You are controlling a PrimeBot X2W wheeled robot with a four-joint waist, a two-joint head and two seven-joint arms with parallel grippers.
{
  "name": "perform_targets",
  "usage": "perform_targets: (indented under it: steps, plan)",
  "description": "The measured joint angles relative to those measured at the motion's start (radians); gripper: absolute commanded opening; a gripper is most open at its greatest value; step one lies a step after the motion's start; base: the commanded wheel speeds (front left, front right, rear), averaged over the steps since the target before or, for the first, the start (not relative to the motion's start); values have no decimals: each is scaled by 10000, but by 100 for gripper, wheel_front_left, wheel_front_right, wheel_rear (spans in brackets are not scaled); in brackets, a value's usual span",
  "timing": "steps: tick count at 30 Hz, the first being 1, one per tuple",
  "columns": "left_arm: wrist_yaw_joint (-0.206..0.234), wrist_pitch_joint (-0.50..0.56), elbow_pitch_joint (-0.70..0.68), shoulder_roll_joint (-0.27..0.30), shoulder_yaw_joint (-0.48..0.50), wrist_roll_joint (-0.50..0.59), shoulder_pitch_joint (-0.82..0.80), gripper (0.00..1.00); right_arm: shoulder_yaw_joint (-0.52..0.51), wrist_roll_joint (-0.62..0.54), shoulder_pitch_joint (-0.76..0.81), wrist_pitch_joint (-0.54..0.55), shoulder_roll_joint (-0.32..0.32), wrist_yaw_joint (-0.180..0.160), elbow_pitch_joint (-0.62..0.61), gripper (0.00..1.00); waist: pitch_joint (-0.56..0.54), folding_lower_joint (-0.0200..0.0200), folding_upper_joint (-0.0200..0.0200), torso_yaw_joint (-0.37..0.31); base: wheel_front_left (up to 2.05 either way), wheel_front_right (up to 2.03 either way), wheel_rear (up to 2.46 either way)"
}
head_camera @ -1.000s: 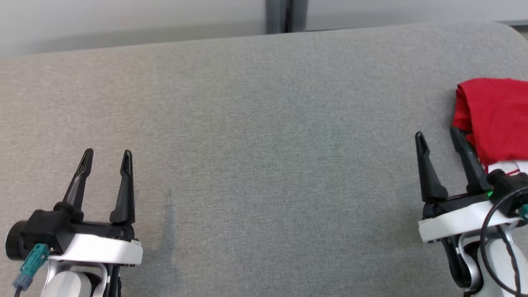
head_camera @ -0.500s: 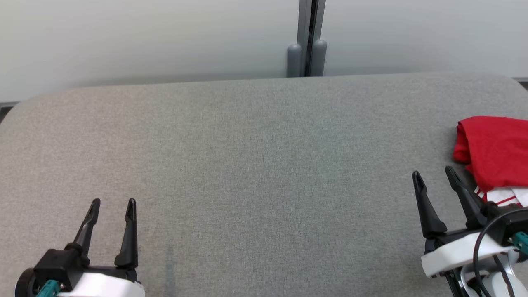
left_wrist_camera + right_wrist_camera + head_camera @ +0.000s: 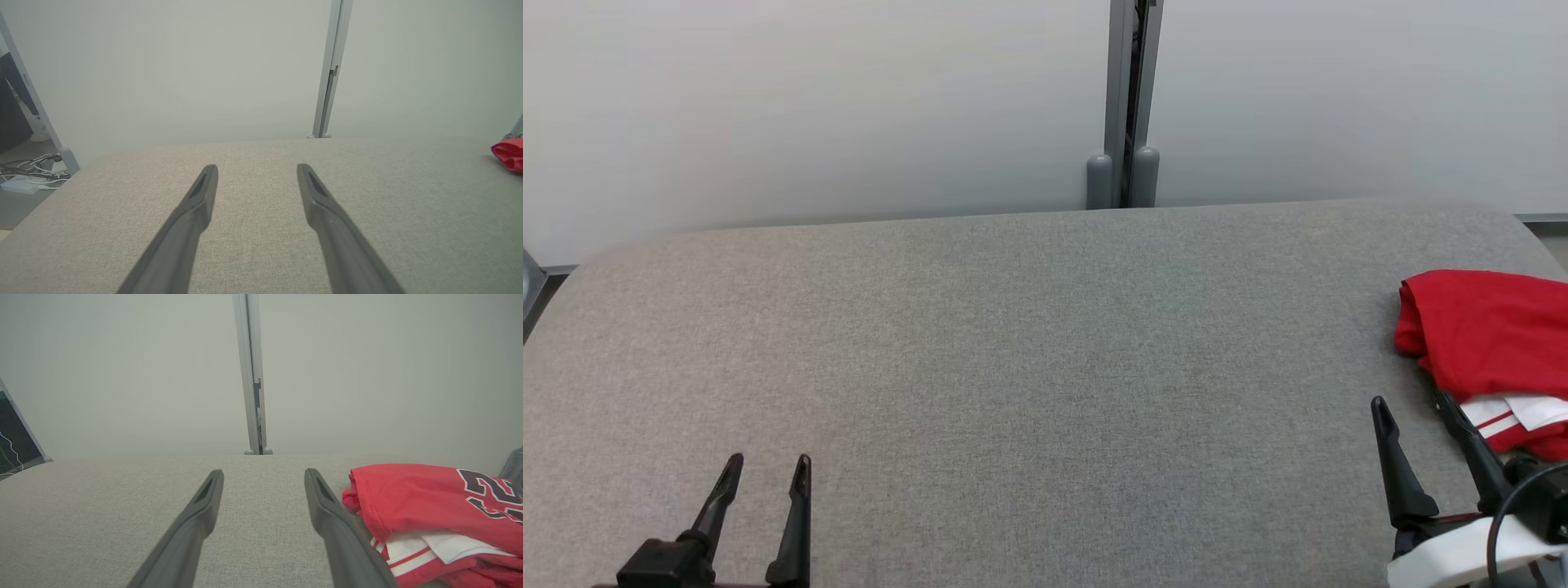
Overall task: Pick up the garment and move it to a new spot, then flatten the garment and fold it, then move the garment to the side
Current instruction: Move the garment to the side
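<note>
A: Where is the garment (image 3: 1490, 339) seen?
B: It is seen folded at the right edge of the grey padded table (image 3: 1029, 351), just beside the right gripper (image 3: 1411, 402).
A: What is held?
B: Nothing is held; that gripper and the left gripper (image 3: 769, 462) are spread wide.

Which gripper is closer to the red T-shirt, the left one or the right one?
The right. The right gripper, open, is just beside the red T-shirt, at its left edge. The left gripper, also open, is far off, across the grey surface.
</note>
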Motion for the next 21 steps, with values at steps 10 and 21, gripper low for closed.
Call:
perform_targets:
  steps: [10, 21]
  plan:
    - [94, 125, -107, 67, -44, -42, 279, 100, -217, -92, 530, 238, 148, 0, -364, 100, -249, 0, 0, -29, 0, 0, 0]
    - [221, 186, -224, 142, -77, -40, 311, 100, -276, -169, 679, 393, 238, 0, -650, 100, -268, 0, 0, -65, 0, 0, 0]
